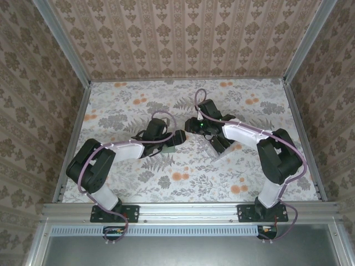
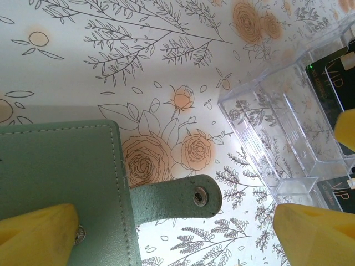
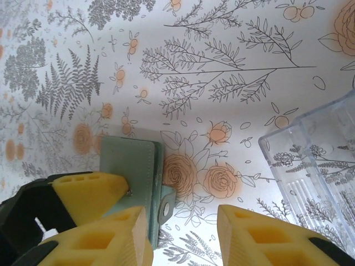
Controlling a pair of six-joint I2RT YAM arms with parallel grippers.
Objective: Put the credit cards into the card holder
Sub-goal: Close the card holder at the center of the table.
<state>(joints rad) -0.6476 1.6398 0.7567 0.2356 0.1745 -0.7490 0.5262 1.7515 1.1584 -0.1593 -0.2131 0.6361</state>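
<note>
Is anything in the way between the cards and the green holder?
Nothing lies on the table between the clear tray holding the credit cards and the card holder. But the holder looks folded shut, so its cover would block them.

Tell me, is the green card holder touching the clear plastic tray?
Apart. The left wrist view shows bare tablecloth between the card holder and the clear tray.

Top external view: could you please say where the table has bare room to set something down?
Free: the table's far strip along the back wall, and the near strip between the arm bases. Crowded: the middle, around the card holder and clear tray.
</note>
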